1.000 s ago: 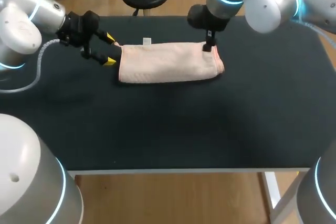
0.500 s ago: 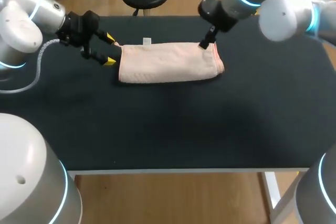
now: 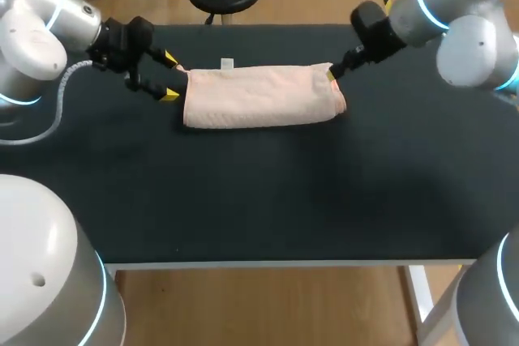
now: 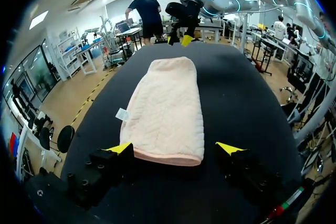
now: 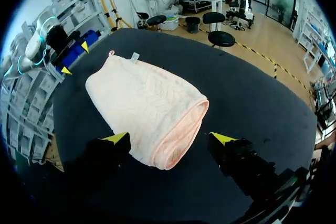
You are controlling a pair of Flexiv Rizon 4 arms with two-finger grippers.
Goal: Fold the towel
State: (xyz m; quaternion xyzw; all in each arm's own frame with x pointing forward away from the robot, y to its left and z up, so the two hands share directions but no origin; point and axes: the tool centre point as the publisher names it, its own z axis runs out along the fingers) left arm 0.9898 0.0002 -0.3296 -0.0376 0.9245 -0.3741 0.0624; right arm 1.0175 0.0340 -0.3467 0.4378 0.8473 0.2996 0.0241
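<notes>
Black table (image 3: 243, 200) is bearing a folded pink towel (image 3: 259, 96); left gripper (image 3: 169, 79) and right gripper (image 5: 169, 138) are hovering at its opposite ends, both spread wide, gripping nothing

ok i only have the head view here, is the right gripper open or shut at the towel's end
observer: Open. In the right wrist view the right gripper has a yellow tip on each side of the towel end, and is not clamped on it.
operator: and how's the left lined up
observer: In its own wrist view the left gripper is open. The opposite towel end is centred between its tips and narrower than their gap.
operator: what does the fold look like at the right end
observer: The cloth there curls over into a rounded end, with a pinker hem running along it.
</notes>
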